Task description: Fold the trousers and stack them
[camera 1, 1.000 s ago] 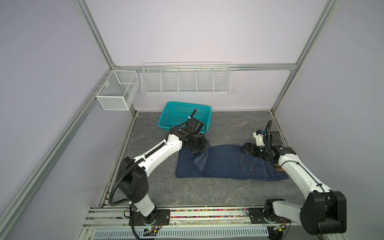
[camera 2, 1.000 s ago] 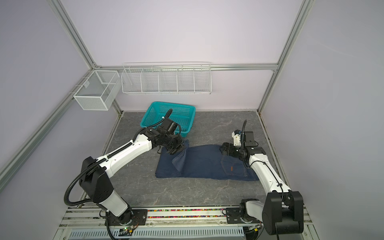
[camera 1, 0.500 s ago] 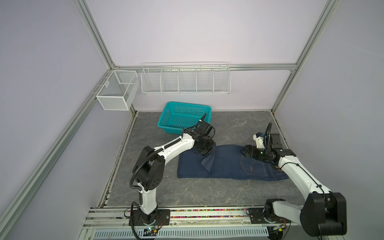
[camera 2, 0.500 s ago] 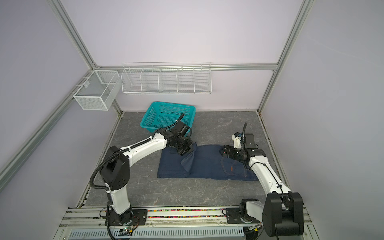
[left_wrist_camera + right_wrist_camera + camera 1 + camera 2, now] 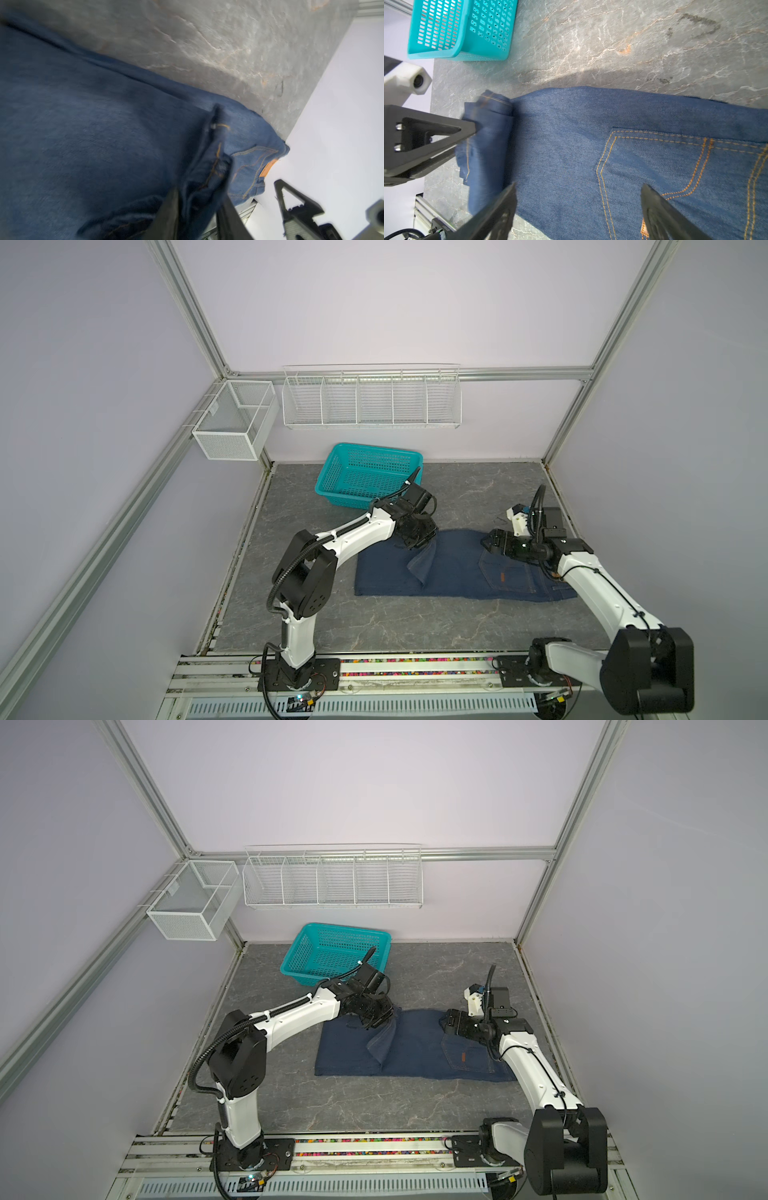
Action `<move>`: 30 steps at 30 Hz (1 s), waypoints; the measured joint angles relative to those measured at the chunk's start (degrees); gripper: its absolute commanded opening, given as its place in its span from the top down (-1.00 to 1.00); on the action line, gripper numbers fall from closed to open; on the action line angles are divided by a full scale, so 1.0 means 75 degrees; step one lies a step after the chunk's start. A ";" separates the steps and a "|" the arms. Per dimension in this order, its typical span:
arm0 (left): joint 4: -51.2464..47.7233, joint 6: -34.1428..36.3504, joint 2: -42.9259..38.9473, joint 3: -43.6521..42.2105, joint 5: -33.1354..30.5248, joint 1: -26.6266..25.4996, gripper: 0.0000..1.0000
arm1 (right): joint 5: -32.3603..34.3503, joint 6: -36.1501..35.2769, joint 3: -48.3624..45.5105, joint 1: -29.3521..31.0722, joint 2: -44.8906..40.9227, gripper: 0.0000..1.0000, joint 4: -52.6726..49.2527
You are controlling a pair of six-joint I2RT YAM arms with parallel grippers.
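Trousers (image 5: pixel 465 572) are lying on the worktop (image 5: pixel 332 626); left fingers (image 5: pixel 171 212) are holding the leg hem (image 5: pixel 207 176) to fold it, right fingers (image 5: pixel 662 214) hovering wide.

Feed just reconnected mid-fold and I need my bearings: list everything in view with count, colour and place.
trousers: one pair, dark navy denim, flat across the table's middle, one leg end lifted in a fold
basket: one, teal, back of table
wire rack: one, white, back wall
mesh box: one, white, left wall
table top: one, grey marbled, under everything
left gripper: one, black, at the lifted fold, denim between its jaws, grip unclear
right gripper: one, black, open, over the pocket end
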 measured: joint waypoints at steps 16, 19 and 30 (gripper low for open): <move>-0.1128 0.2320 -0.1297 -0.0221 -0.0044 0.0396 -0.01 | -0.0583 0.0017 0.0000 0.0061 -0.0146 -0.81 0.0000; -0.1754 0.2990 -0.1751 -0.0527 -0.0329 0.0708 -0.06 | -0.0621 0.0035 -0.0017 0.0242 -0.0175 -0.81 0.0026; -0.3034 0.5030 -0.2626 -0.2544 -0.1215 0.2506 -0.11 | -0.0507 0.0064 -0.0079 0.0944 -0.0271 -0.84 0.0061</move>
